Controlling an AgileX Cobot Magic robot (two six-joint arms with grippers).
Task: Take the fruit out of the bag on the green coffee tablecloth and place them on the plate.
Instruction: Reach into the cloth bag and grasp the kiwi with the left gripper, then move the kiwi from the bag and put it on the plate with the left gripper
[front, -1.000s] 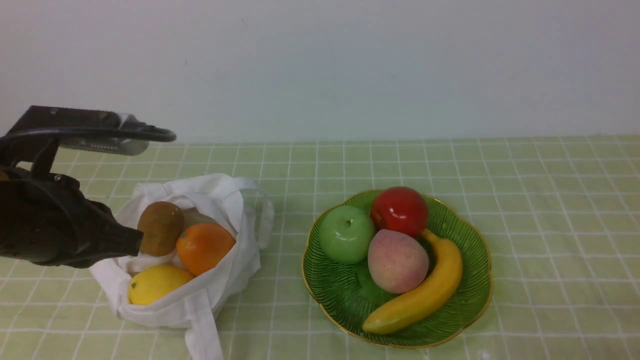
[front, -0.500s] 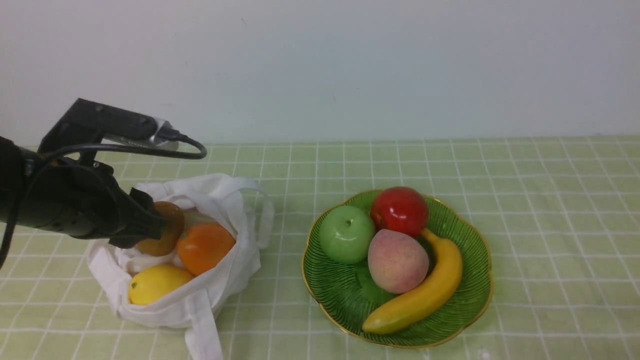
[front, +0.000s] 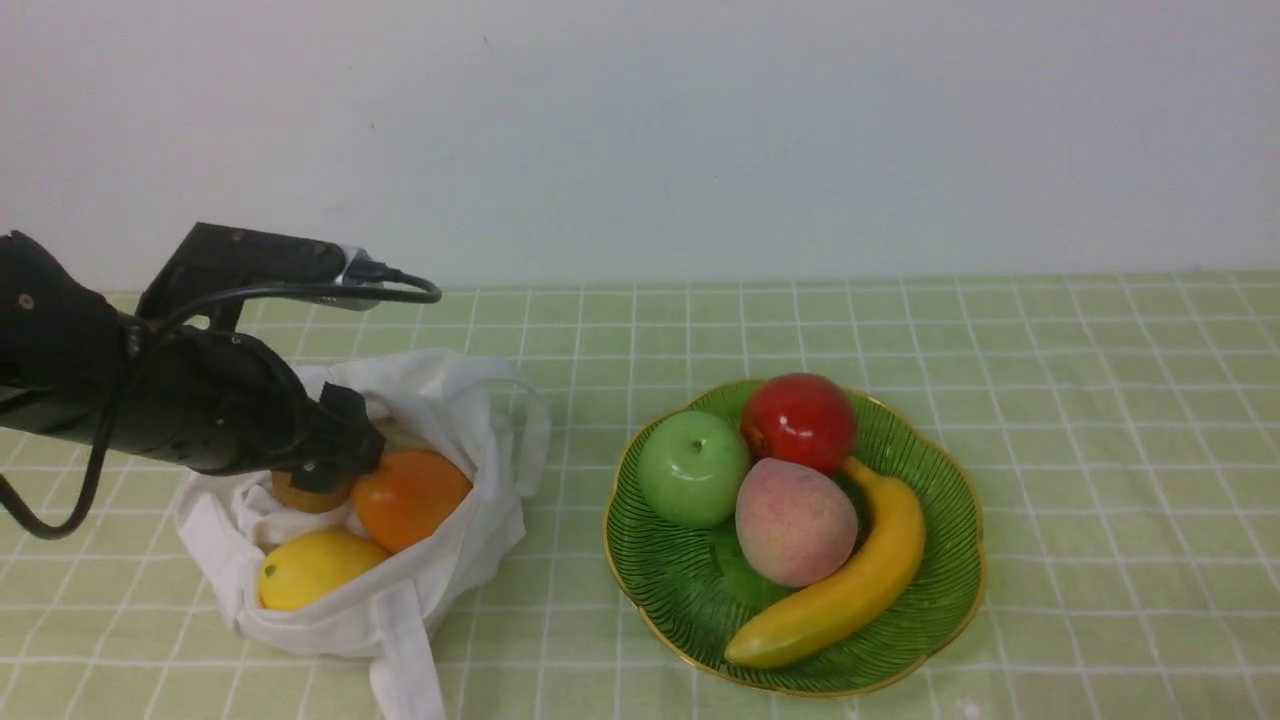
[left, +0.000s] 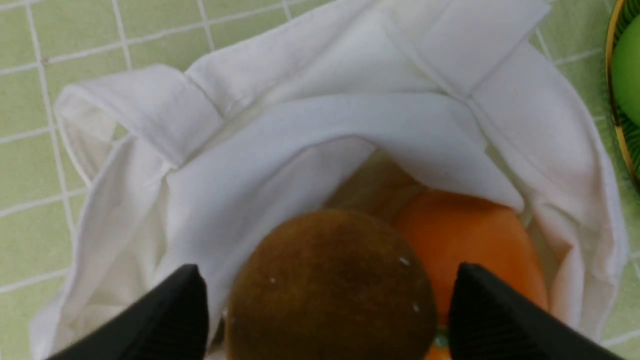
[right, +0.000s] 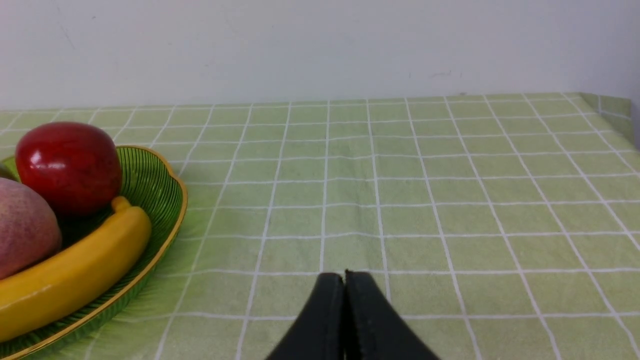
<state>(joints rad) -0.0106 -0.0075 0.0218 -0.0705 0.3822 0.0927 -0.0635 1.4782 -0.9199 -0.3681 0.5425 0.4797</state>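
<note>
The white bag (front: 440, 390) lies open on the green tablecloth (front: 1100, 400) at the left. In it are the brown kiwi (front: 305, 497), the orange (front: 415, 495) and the yellow lemon (front: 310, 568). My left gripper (front: 345, 450) is down in the bag's mouth and hides most of the kiwi. In the left wrist view the gripper (left: 327, 266) is open, one finger on each side of the kiwi (left: 330, 290), with the orange (left: 470, 235) just beyond it. The green plate (front: 700, 590) stands to the right. My right gripper (right: 344, 274) is shut and empty over bare cloth.
On the plate lie a green apple (front: 693, 468), a red apple (front: 798, 420), a pink peach (front: 795, 520) and a banana (front: 850, 585). A bag strap (front: 405, 665) trails toward the front edge. A white wall stands behind the table.
My left arm has moved right and down into the bag's mouth. The kiwi, fully visible a second ago, is now mostly covered by the gripper.
</note>
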